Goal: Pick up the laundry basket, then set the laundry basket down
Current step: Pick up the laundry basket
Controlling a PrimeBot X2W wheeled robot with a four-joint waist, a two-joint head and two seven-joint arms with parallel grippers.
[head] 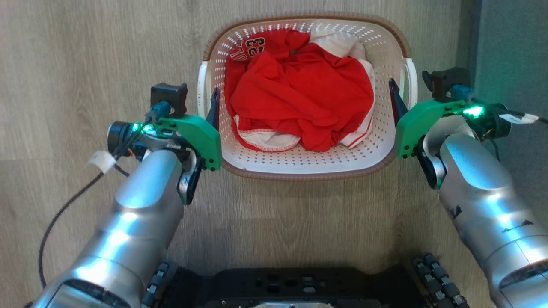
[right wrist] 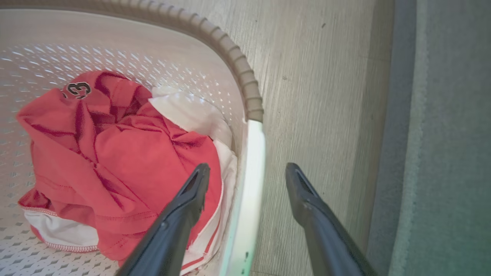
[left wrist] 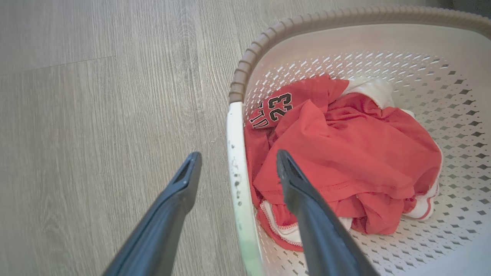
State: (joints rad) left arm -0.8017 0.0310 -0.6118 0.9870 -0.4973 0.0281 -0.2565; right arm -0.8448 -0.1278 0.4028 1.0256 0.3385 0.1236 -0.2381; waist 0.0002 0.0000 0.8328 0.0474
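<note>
Head view: the small rounded-rectangular cream-white perforated plastic laundry basket (head: 299, 160), with its brown woven-look rim, stands on the pale wood-grain floor (head: 85, 51) just ahead of the robot's black wheeled base (head: 291, 286). A crumpled red jersey printed with the number 23 (head: 299, 94) lies inside it over a white cloth (head: 338, 42). The left claw (head: 208, 102) sits at the basket's left side with one dark finger reaching down inside the wall. The right claw (head: 404, 96) sits at the right side in the same way. A grey-green carpet (head: 513, 42) runs along the right edge, near the right arm.

Left wrist view: the left claw (left wrist: 238, 156) is released, its two fingers spread wide. The basket's white left side handle (left wrist: 234, 168) runs up between them. One finger hangs over the bare floor (left wrist: 96, 134) outside the basket, and the other is over the red jersey (left wrist: 345, 153) inside. Neither finger clearly presses the handle.

Right wrist view: the right claw (right wrist: 247, 168) is likewise released and wide. It straddles the white right side handle (right wrist: 253, 153), which lies between its fingers. The inner finger crosses the red jersey (right wrist: 126, 153) and the white cloth (right wrist: 184, 111). The outer finger is over the floor (right wrist: 326, 96), beside the carpet (right wrist: 452, 134).
</note>
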